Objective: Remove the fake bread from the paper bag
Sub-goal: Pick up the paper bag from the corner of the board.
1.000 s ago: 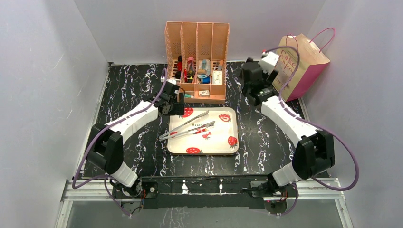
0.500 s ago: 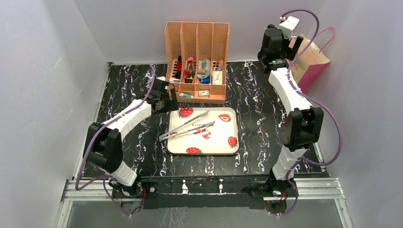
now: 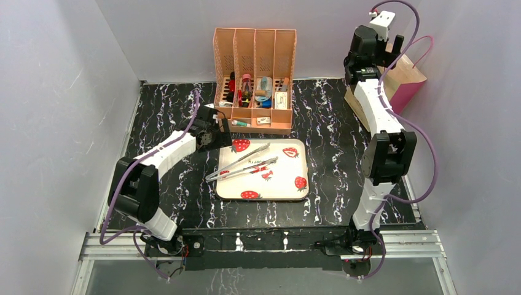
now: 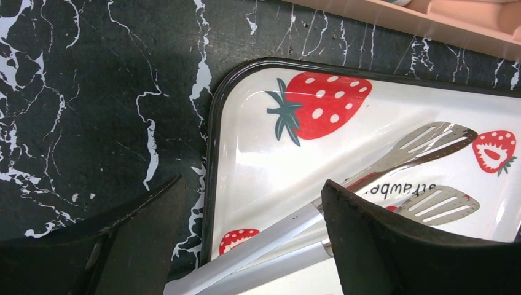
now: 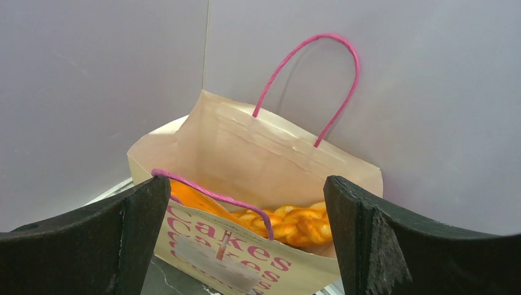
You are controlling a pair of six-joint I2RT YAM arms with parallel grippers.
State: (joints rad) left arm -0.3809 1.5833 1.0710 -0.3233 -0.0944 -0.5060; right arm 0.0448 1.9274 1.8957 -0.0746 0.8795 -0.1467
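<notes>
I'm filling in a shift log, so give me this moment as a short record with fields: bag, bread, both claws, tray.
paper bag: standing at the table's far right corner, mouth open
fake bread: orange pieces inside the bag
right claw: open, empty, raised facing the bag's mouth
left claw: open, empty, over the tray's far left corner
tray: metal tongs lie on it, no bread
progress: no bread taken out yet
</notes>
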